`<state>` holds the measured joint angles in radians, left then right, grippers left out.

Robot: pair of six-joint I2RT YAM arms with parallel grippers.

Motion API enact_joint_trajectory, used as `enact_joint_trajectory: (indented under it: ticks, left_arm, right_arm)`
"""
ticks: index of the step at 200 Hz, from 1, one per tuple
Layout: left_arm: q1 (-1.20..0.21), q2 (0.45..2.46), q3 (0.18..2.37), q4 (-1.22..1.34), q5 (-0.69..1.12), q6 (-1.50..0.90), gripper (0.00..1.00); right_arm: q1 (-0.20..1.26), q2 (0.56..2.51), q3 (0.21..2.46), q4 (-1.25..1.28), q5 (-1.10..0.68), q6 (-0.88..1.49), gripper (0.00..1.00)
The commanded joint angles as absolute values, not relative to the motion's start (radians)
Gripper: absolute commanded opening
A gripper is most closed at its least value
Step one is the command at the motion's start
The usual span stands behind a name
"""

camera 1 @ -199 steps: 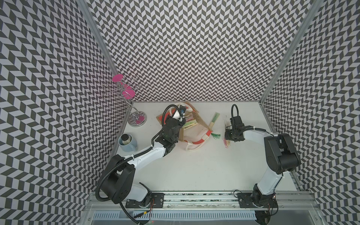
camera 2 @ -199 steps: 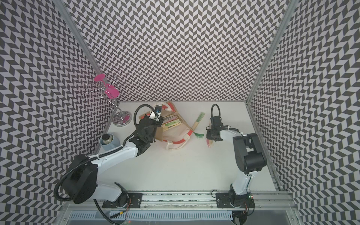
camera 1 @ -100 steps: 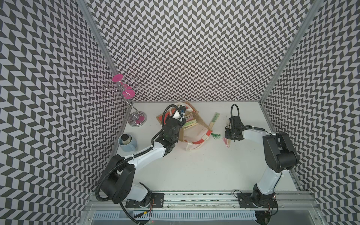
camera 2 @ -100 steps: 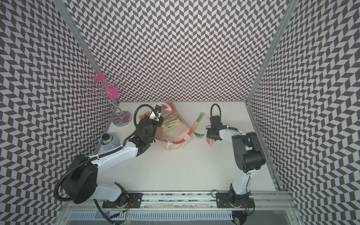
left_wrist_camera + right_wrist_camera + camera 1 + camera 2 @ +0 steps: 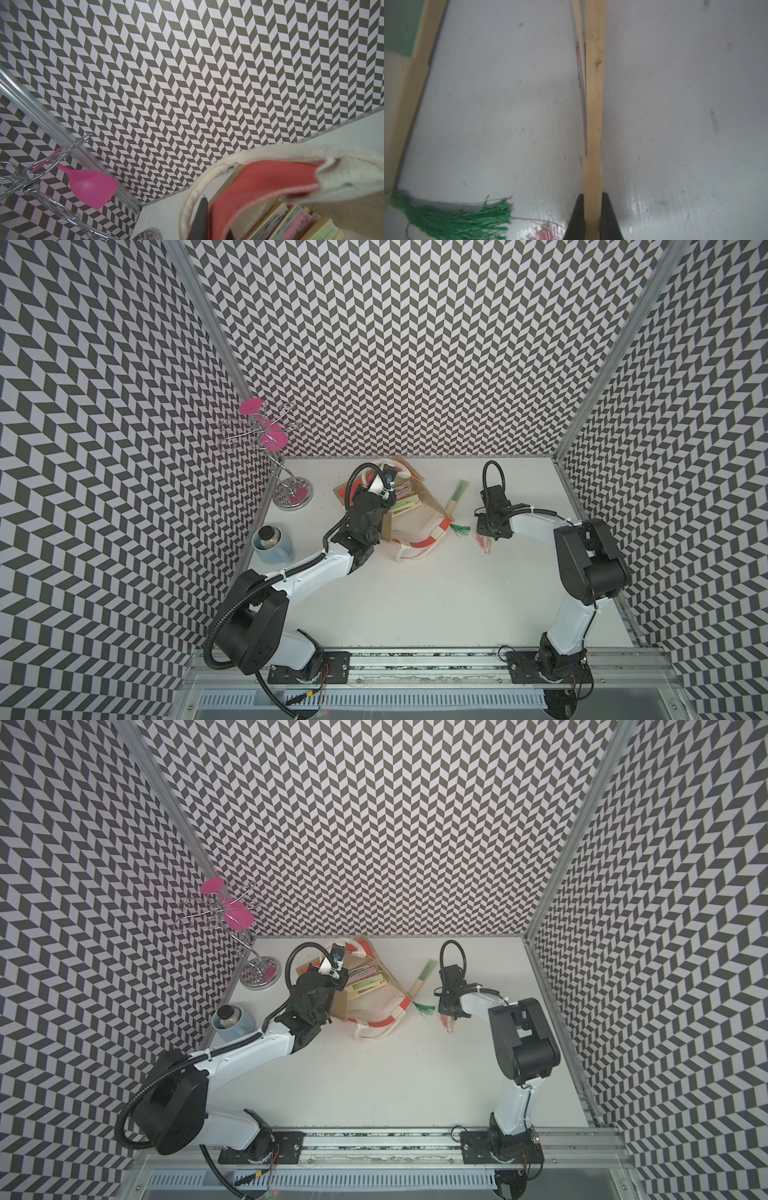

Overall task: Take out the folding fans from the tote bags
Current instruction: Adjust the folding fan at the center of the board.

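right gripper (image 5: pixel 592 200) is clamped on a fan (image 5: pixel 593 104), whose pink tassel (image 5: pixel 483 540) lies on the table (image 5: pixel 415 605). near it a green fan (image 5: pixel 456 498) lies flat, just beside the bag (image 5: pixel 428 502). further back, more fans (image 5: pixel 405 501) sit stacked inside the bag. left gripper (image 5: pixel 216 220) pinches the bag's red rim tight.

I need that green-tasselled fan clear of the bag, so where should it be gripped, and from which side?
Grip the green-tasselled fan around mid-length, coming straight down from above with the jaws across its narrow width. It lies flat on the table, long and slim. Its tassel end sits close against the bag, so the middle or far end probably gives more room.
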<state>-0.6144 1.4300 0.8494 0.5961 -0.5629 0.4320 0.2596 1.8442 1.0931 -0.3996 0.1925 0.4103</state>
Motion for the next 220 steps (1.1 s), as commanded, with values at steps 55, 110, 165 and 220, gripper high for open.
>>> enact_joint_trajectory:
  ticks: [55,110,165,220]
  left_arm:
    - [-0.609,1.402,0.887,0.631,-0.558,0.433,0.0]
    - [-0.609,1.398,0.887,0.628,-0.557,0.433,0.0]
    - [-0.609,1.402,0.884,0.623,-0.554,0.428,0.0]
    - [-0.609,1.399,0.882,0.618,-0.552,0.425,0.0]
  right_arm:
    - [0.22,1.766,1.107,-0.225,-0.337,0.378,0.0]
    - [0.124,1.83,1.076,-0.022,-0.574,0.449,0.0]
    - [0.054,1.927,1.068,0.094,-0.657,0.541,0.0]
    - [0.028,2.005,1.08,0.129,-0.633,0.579,0.0]
